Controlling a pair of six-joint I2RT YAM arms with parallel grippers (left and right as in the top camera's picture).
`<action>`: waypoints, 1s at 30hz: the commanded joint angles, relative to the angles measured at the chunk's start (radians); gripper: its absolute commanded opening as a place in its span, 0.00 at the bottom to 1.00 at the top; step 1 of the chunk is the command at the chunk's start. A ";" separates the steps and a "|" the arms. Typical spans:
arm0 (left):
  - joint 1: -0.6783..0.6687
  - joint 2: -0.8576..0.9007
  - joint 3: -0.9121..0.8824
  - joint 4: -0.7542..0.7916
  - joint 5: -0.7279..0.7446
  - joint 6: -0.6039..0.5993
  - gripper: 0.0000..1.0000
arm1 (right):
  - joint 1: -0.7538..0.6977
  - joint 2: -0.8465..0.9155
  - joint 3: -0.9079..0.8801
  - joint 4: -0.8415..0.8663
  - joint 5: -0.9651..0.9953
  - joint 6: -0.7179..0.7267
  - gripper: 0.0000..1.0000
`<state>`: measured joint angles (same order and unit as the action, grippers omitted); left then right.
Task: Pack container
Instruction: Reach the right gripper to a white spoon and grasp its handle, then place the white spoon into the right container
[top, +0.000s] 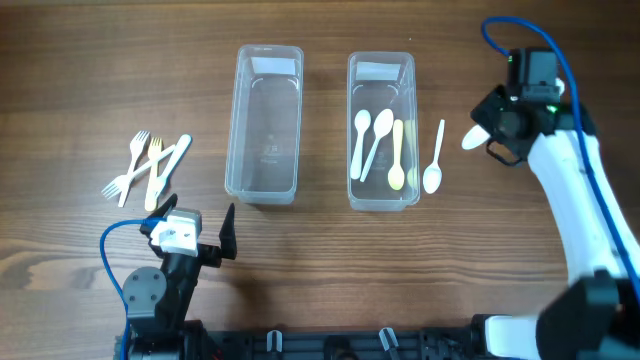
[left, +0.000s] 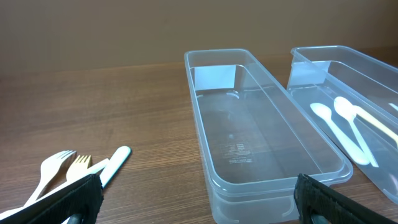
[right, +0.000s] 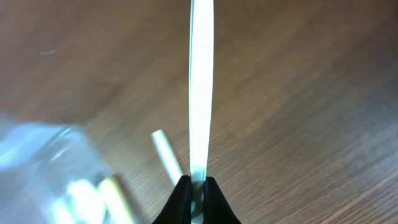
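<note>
Spoon clamped in right pincer, long axis straight out from it, bowl toward right bin; loose spoon lies between. Left pincer apart.

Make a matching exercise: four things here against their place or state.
1. left clear plastic container
2. right clear plastic container
3. white and cream plastic forks
4. rightmost white plastic spoon

A. pinched in the right gripper
B. empty
C. holds spoons
D. on the wooden table, left of both containers

Pairs: 1-B, 2-C, 3-D, 4-A
</note>
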<state>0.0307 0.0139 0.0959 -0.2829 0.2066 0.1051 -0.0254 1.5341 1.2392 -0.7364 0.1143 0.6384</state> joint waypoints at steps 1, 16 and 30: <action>-0.006 -0.007 -0.008 0.006 0.005 0.019 1.00 | 0.000 -0.095 -0.002 -0.009 -0.290 -0.307 0.04; -0.006 -0.007 -0.008 0.006 0.005 0.019 1.00 | 0.232 -0.122 -0.002 -0.064 -0.556 -0.560 0.04; -0.006 -0.007 -0.008 0.006 0.005 0.019 1.00 | 0.251 -0.111 -0.002 -0.037 -0.487 -0.472 0.67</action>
<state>0.0307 0.0139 0.0959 -0.2829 0.2066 0.1047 0.2218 1.4147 1.2392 -0.7784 -0.4191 0.1112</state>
